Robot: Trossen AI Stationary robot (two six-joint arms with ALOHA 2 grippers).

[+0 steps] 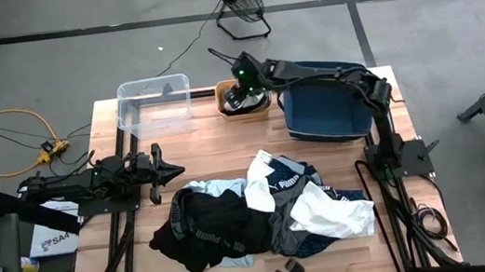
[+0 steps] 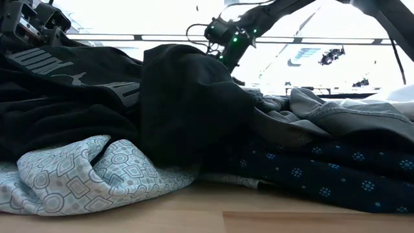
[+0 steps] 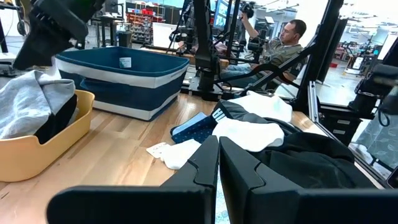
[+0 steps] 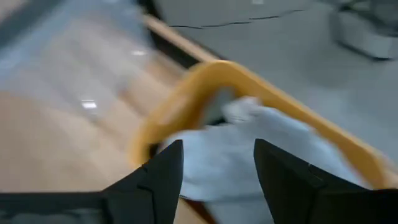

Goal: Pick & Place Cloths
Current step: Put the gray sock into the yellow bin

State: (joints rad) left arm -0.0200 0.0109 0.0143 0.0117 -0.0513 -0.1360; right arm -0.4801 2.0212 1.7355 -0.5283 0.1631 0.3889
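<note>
Right wrist view shows a pale grey soft cloth [image 4: 249, 155] lying bunched inside the shallow orange plastic bin [image 4: 205, 78], directly ahead of the right gripper [image 4: 219, 180], whose two dark fingers stand parted with nothing pinched between them: the garment looks let go. From above, that gripper [image 1: 243, 84] hovers over the same bin [image 1: 262, 107] at the far edge of the wooden table [image 1: 215, 144], between the clear plastic bin [image 1: 156, 110] and the dark blue fabric-sided bin [image 1: 320, 116].

The rest of the cloths, a tangled heap of black, white, grey, dotted navy and light blue fabric [image 1: 262, 210], sit near the front of the table, well apart from all three bins.

As a judgement, the risk is that a fold snags on a finger as the arm lifts and drags the cloth back out, or that fabric draped on the rim slides off. The heap is knotted, so a later pick could pull up several garments at once.

The left gripper [image 1: 165, 172] waits clenched and empty beside the heap.

Hidden: the blurred right wrist picture leaves unclear whether the cloth touches a finger; the low view is blocked by fabric; the bin's contents are masked by the gripper from above.
</note>
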